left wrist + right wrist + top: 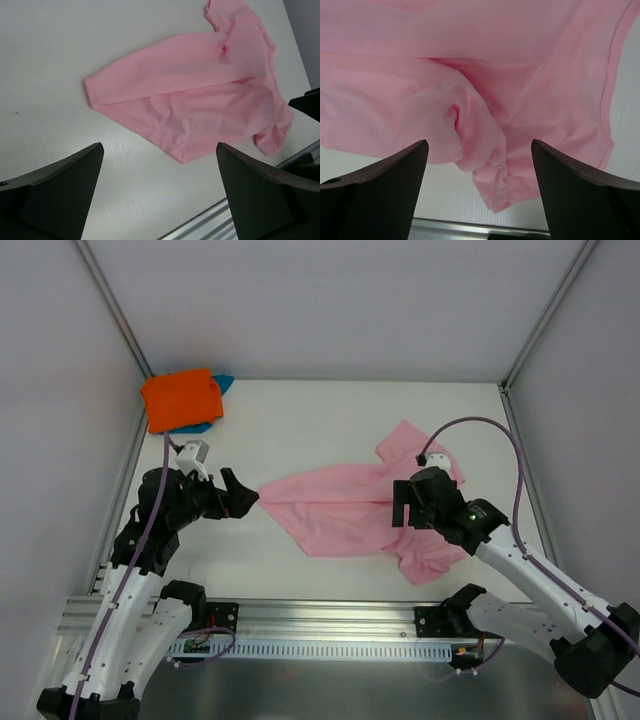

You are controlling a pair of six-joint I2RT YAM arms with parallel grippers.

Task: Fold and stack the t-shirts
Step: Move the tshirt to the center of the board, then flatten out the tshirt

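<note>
Lying on the white bench (320,425) are three t-shirts. One is the light pink t-shirt (345,510), alone in the middle-right of the bench. It is doubled over loosely rather than neatly folded. Its left end tapers to a corner, one sleeve points to the far side, and another bunched part lies toward the near edge. The other two sit in the far left corner as a stack: the bright orange t-shirt (182,400), folded into a compact block, rests on the teal-blue t-shirt (223,383). Only a strip of the teal-blue one shows at the orange one's far right and near edges.

Two grippers are in view. The left gripper (244,498) is just beside the pink shirt's left corner. Its jaws are spread wide and hold nothing; its wrist camera shows bare bench between the fingers (65,185). The right gripper (401,505) hangs over the right part of the pink shirt. Its jaws are also wide apart, with no cloth pinched, and a rumpled fold of pink fabric lies beneath and beyond its fingers (390,185). They do not touch the cloth.
</note>
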